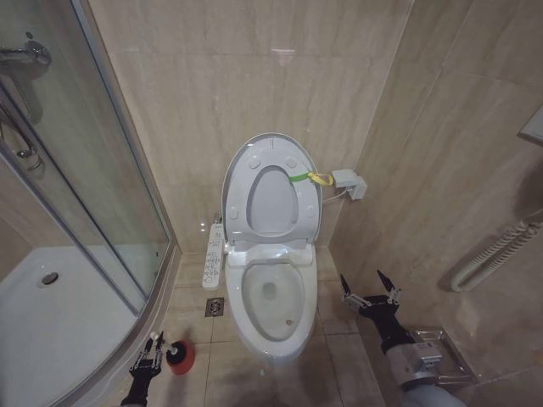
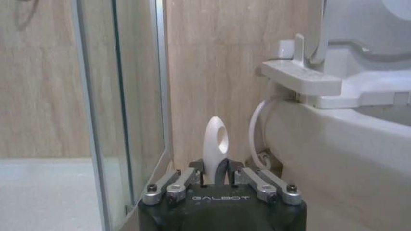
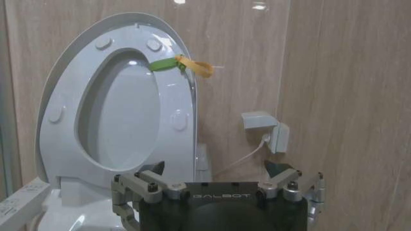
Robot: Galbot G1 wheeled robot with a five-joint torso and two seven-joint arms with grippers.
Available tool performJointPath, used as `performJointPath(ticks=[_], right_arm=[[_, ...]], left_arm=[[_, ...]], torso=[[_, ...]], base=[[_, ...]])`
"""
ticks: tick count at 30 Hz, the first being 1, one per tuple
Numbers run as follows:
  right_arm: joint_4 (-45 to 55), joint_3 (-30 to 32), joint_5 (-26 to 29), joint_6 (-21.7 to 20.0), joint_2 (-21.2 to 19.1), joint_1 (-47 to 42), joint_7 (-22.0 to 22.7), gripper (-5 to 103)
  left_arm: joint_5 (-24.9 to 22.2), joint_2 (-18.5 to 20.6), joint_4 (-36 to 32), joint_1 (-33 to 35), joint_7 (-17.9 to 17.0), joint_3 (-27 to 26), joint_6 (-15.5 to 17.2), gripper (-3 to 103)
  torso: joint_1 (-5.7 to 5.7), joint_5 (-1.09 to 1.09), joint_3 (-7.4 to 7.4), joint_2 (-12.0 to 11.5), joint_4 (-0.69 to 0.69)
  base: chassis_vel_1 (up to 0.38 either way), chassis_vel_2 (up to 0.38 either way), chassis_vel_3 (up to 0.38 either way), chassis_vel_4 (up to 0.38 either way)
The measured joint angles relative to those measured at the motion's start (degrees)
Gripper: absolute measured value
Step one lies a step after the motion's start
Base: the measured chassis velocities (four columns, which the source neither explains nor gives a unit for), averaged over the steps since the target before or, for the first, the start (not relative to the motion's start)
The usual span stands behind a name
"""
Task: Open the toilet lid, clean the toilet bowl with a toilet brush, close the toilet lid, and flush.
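Note:
The toilet lid (image 1: 271,141) stands upright against the wall with the seat ring raised against it, a green-and-yellow strap (image 1: 309,178) at its rim. Below it the toilet bowl (image 1: 253,284) lies open with water in its bottom. The toilet brush stands on the floor left of the bowl in its red base (image 1: 180,357). My left gripper (image 1: 151,350) is at it, and the left wrist view shows its fingers (image 2: 191,172) shut on the pale handle (image 2: 216,137). My right gripper (image 1: 369,290) hangs open right of the bowl, facing the lid (image 3: 122,115).
A glass shower enclosure (image 1: 102,195) and white shower tray (image 1: 42,314) fill the left. A control panel (image 1: 215,254) juts from the toilet's left side above a floor drain (image 1: 214,307). A wall socket (image 1: 349,182) and a white coiled cord are on the right.

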Motion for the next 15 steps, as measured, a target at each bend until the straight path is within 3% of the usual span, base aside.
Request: performJointPath(ticks=[15], right_arm=[[0.0, 0.0, 0.0, 0.0, 0.0, 0.0, 0.0, 100]], left_arm=[[-2.8, -0.13, -13.65, 6.73, -0.05, 0.93, 2.84, 24]], torso=[[0.0, 0.0, 0.0, 0.0, 0.0]], base=[[0.0, 0.0, 0.0, 0.0]])
